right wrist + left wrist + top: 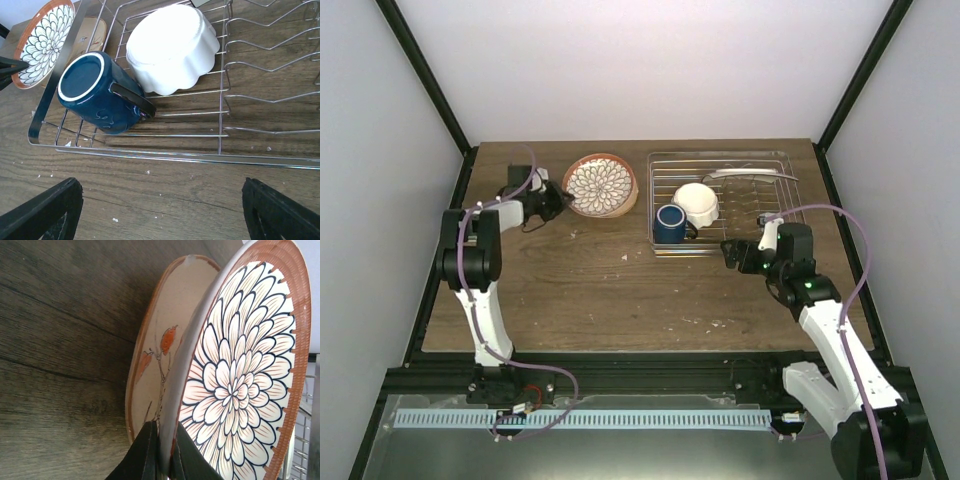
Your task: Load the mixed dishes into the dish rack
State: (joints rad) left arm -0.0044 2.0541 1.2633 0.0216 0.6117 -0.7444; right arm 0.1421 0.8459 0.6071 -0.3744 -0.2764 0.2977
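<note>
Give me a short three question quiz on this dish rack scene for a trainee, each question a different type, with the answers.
1. True or false: the dark blue mug sits inside the dish rack, beside the white bowl.
2. What does the left tool pinch? A) the mug B) the rim of the patterned plate C) the bowl
3. Fill in: the right tool hangs over the table with its jaws ____.
Key: 1 true; 2 B; 3 open.

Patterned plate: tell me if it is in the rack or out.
Out. The patterned plate is left of the rack, its edge pinched in the left hand.
</note>
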